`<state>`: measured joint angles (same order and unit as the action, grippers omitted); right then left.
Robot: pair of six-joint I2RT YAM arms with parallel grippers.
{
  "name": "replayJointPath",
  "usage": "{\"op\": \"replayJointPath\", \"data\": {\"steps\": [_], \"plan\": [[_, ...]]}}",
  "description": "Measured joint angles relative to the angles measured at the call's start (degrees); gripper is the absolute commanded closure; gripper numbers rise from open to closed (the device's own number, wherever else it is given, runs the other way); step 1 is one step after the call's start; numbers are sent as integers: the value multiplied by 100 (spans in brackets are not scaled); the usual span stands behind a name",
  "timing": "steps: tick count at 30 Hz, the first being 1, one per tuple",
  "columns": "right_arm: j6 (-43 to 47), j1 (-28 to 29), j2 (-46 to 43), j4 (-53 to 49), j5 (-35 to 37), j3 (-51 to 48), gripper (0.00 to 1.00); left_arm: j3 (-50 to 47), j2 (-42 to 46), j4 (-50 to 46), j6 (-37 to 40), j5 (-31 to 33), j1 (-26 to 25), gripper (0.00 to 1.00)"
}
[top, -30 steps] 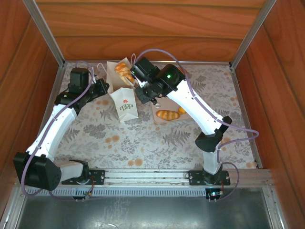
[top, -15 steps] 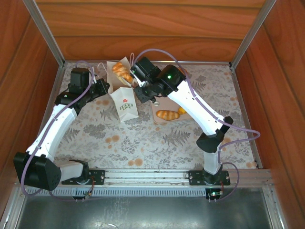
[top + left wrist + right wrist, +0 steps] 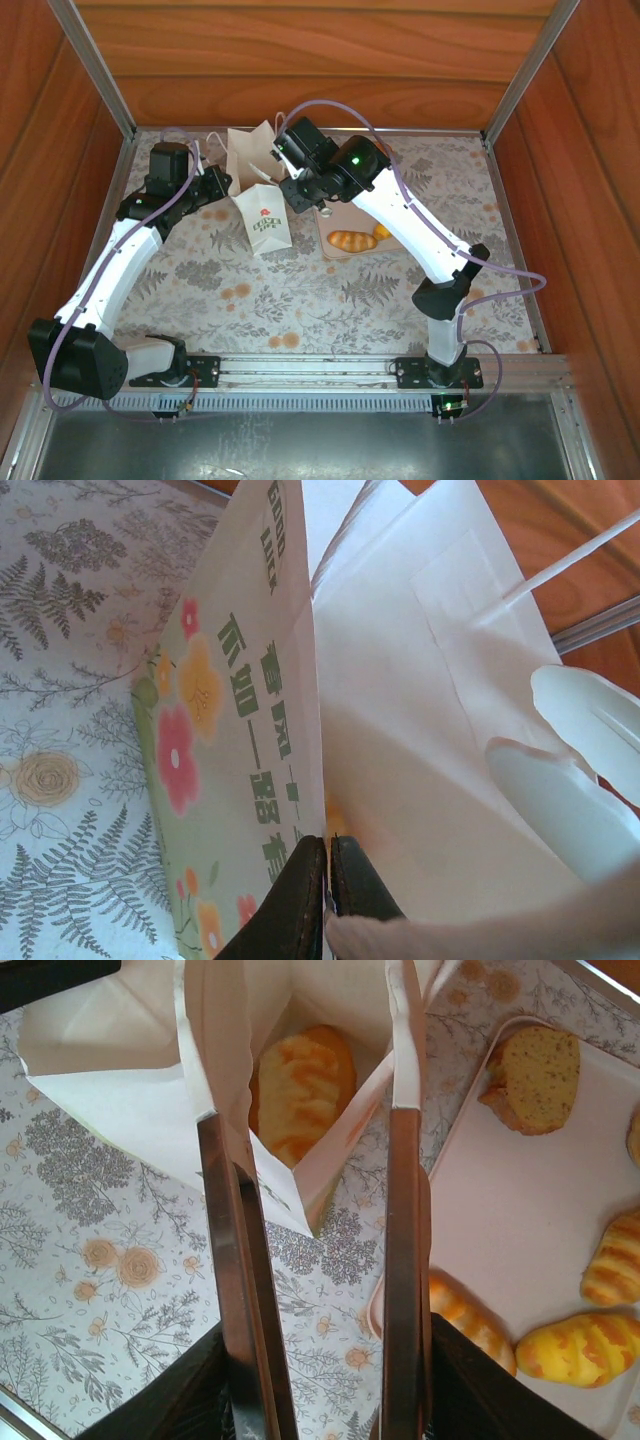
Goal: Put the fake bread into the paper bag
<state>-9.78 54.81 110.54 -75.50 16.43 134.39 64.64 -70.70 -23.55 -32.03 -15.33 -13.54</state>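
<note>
Drop-off step, by the look of it: striped roll (image 3: 300, 1085) lying inside the paper bag (image 3: 265, 225), w/ tongs (image 3: 240, 1290) spread over the mouth and nothing between their tips. Right tool (image 3: 330, 1380) clamped round the tongs' handle end, fingers set wide enough to leave both blades apart. Left tool (image 3: 327, 880) pinched tight on the bag's top edge, fingertips together w/ paper between, apparently holding the mouth open. Bag at far-centre of the surface (image 3: 300, 290), between the two tools, just left of the tray (image 3: 500, 1190).

Next, prob.: lift tongs clear of the rim w/o snagging the loop handles (image 3: 560, 565), swing right to the tray, lay them down there. Remaining there: brown speckled slice (image 3: 530, 1075) at the far end, several yellow rolls (image 3: 585, 1345) nearer. Calls for a firm left pinch throughout, else mouth likely to fold shut.

Bread: golden-orange, glossy, pale stripes across; prob. hard plastic, so apt to slip in smooth metal blades. Bag: thin white paper, flower print + green lettering on face, red-green logo on side.
</note>
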Motion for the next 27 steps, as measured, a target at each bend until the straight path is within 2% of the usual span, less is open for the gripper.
{"op": "replayJointPath", "data": {"steps": [6, 13, 20, 27], "plan": [[-13, 0, -146, 188, -22, -129, 52, 0, 0, 2, 2, -15, -4, 89], [-125, 0, -1104, 623, -203, -984, 53, 0, 2, 0, -15, -35, -4, 71], [-428, -13, -2822, 1263, -415, -2465, 52, -2, 267, 0, 24, 74, -4, 54], [-859, -535, -4170, 1460, -459, -3840, 51, -240, 804, 37, 232, 295, -4, 34]]}}
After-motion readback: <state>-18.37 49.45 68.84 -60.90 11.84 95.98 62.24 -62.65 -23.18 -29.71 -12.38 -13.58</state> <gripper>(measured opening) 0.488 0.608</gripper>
